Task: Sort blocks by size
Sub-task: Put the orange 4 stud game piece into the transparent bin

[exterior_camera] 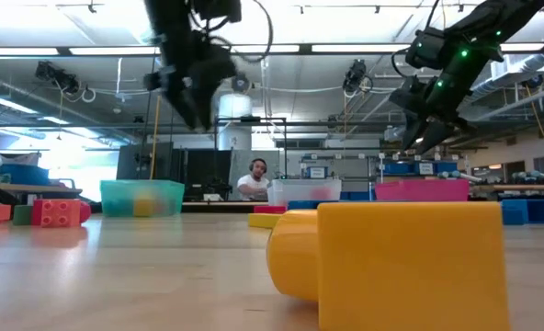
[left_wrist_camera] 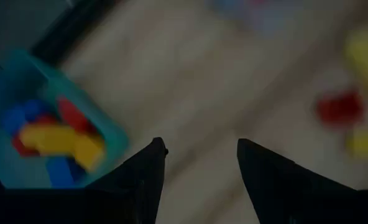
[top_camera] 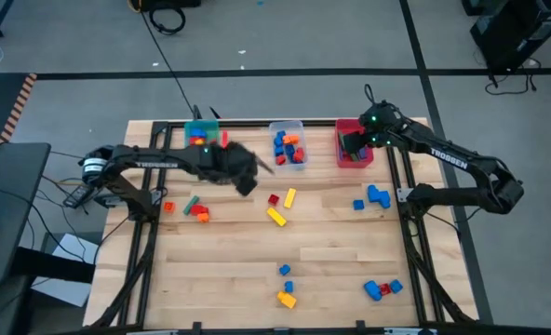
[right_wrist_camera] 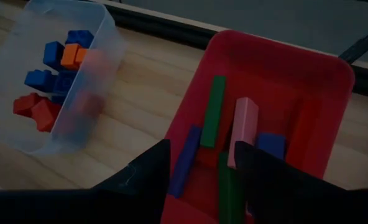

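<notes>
Loose blocks lie on the wooden table: a red one (top_camera: 274, 199) and yellow ones (top_camera: 276, 217) mid-table, blue ones (top_camera: 378, 195) at right, several more near the front (top_camera: 286, 298). A teal bin (top_camera: 202, 133), a clear bin (top_camera: 288, 144) and a red bin (top_camera: 354, 142) stand along the far edge, each with blocks inside. My left gripper (left_wrist_camera: 201, 155) is open and empty, raised between the teal and clear bins. My right gripper (right_wrist_camera: 201, 155) is open and empty above the red bin, over long green, purple and pink bars (right_wrist_camera: 214, 111).
A black frame runs along the table's far and side edges. A large yellow block (exterior_camera: 391, 262) sits close to the low camera. A red and green block cluster (top_camera: 194, 208) lies at the table's left. A person shows in the room behind.
</notes>
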Tool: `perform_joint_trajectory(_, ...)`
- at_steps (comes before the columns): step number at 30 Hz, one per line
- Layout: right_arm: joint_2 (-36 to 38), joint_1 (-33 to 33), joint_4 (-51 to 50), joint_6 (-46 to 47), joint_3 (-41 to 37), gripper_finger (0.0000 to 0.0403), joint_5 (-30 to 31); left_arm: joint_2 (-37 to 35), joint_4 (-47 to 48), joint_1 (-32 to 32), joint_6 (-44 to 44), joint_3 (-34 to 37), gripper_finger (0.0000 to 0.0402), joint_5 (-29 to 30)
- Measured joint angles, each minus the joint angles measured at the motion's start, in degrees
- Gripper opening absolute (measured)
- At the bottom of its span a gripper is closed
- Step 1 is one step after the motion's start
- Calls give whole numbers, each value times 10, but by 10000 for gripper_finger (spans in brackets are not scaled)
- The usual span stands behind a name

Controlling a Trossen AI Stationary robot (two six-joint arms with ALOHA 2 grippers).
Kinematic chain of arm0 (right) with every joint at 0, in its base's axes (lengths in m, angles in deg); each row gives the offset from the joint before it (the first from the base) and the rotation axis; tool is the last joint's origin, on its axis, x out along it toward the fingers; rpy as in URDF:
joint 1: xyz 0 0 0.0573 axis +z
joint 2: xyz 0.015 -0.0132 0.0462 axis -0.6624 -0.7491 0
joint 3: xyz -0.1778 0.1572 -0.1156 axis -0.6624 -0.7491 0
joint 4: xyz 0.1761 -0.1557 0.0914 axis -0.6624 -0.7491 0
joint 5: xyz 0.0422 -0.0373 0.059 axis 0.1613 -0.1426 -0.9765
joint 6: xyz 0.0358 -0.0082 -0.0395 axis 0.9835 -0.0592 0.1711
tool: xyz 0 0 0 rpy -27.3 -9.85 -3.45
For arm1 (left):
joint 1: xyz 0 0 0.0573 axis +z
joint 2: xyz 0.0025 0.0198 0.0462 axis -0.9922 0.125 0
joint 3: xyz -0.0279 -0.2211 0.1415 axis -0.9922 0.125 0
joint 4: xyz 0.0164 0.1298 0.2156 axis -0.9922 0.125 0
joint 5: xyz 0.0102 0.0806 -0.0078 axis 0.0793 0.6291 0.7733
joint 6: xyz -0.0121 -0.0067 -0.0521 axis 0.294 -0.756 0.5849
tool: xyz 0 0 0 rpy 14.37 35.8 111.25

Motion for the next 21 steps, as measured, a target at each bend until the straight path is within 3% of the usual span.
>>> perform_joint_trajectory(11,0,2,0,0,0,190,-12,2,34,-53,38,144,209,-191)
perform_joint_trajectory(21,0,2,0,5,0,190,-12,3,11,-56,43,193,209,-254)
